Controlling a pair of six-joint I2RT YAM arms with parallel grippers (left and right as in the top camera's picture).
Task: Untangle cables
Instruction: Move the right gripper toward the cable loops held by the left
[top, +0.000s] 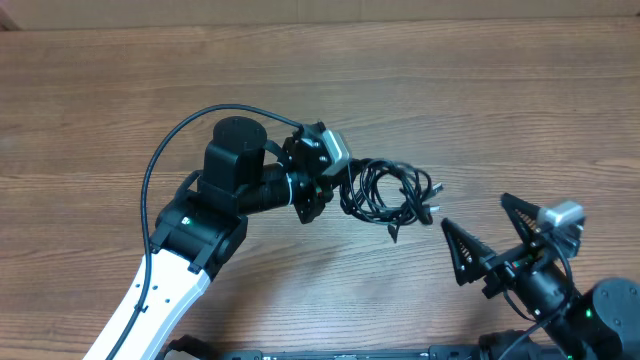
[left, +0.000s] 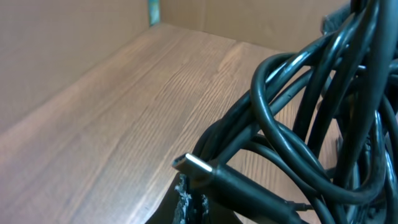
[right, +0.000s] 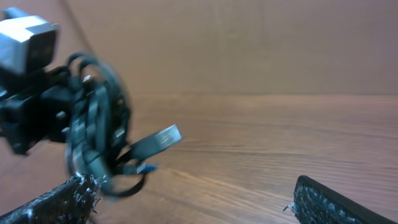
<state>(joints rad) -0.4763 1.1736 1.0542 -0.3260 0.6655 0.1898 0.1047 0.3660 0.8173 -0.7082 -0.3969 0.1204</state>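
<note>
Cables (top: 385, 192): one knotted bundle of black loops, pinched at its near edge by the left hand (top: 335, 187), which reads as clenched on it. In the left wrist view, strands crowd across the finger (left: 185, 205), and a silver-tipped plug (left: 189, 164) juts out just above it. In the right wrist view the bundle seems to hang clear of the desk (top: 450, 90). It is probably held up so the loops sag apart and the free ends show.

The bundle's long axis runs outward from the left hand toward the right hand (top: 473, 210). Two loose ends (top: 395, 232) poke from the far side, pointing roughly that way. The right hand is released, fingers spread wide, near those ends but apart from them. It is likely placed to take one.
</note>
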